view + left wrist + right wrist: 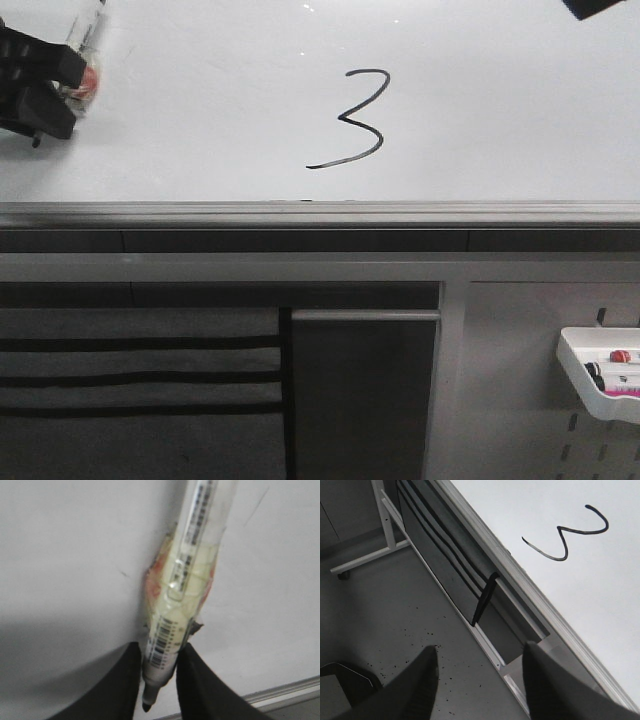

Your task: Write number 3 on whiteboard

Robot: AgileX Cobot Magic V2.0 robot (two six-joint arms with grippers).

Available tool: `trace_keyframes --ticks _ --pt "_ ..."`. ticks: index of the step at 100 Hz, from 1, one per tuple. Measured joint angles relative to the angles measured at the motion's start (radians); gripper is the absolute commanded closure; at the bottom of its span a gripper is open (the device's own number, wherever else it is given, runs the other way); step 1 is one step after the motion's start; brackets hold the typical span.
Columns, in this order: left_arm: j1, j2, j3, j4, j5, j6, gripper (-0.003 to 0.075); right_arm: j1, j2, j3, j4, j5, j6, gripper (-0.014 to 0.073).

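We see the number 3 (352, 118) complete at centre frame on the glossy, rigid whiteboard (500, 100). At upper left, the left hand (45, 85) stays out of it, clamped on a light, slippery marker (185, 590), best held mid-barrel; the right hand (480, 680) stands apart, empty.

The whiteboard (500, 110) is glossy white with a grey metal edge rail; the number 3 (352, 118) is thin black; the left tool (159, 680) is black, clamped on a marker (182, 595) with a white barrel, yellowish patches, black print, a black-and-white barcode and a dark tip; the small tray (585, 385) is white; the right tool (480, 680) is black.
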Motion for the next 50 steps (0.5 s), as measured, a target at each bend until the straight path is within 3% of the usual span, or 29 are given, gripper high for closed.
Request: trace_keyframes --ticks 10,27,50 --pt "0.000 0.000 0.000 0.007 -0.002 0.000 0.0346 0.000 0.000 0.000 0.002 0.000 0.011 0.0253" --pt "0.000 -0.044 0.002 0.075 0.028 0.000 0.0351 -0.039 -0.007 0.000 0.002 0.010 0.077 0.0254" --pt "0.000 -0.277 0.002 0.138 0.247 0.000 0.0351 -0.215 -0.075 0.000 -0.007 0.075 0.272 0.0255"
